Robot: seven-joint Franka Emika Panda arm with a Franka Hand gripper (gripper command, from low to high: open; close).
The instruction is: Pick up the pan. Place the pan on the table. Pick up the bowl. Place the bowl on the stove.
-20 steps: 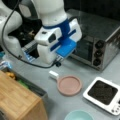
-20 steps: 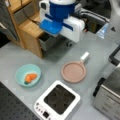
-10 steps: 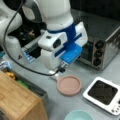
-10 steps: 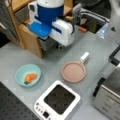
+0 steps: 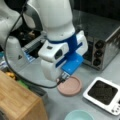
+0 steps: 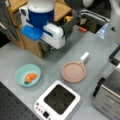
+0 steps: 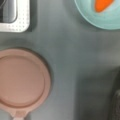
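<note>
The pan [image 6: 74,72] lies flat on the grey bench [image 6: 52,62] in both front views, its white handle toward a front view's top right, just beside the stove [image 6: 58,102], whose black top is bare. The bowl [image 6: 28,75] sits on the bench holding an orange carrot-like piece [image 6: 30,77]. The gripper [image 5: 62,79] hangs above the bench near the pan, holding nothing visible; I cannot tell whether its fingers are spread.

Bare worktop [image 6: 50,65] lies open between the bowl [image 6: 28,75], the pan [image 6: 74,72] and the stove [image 6: 58,101], each apart from the others. A wooden block [image 6: 30,42] closes a front view's upper left; the toaster oven [image 6: 110,95] walls the right. The end effector itself is visible below the arm's white body, raised above the worktop.
</note>
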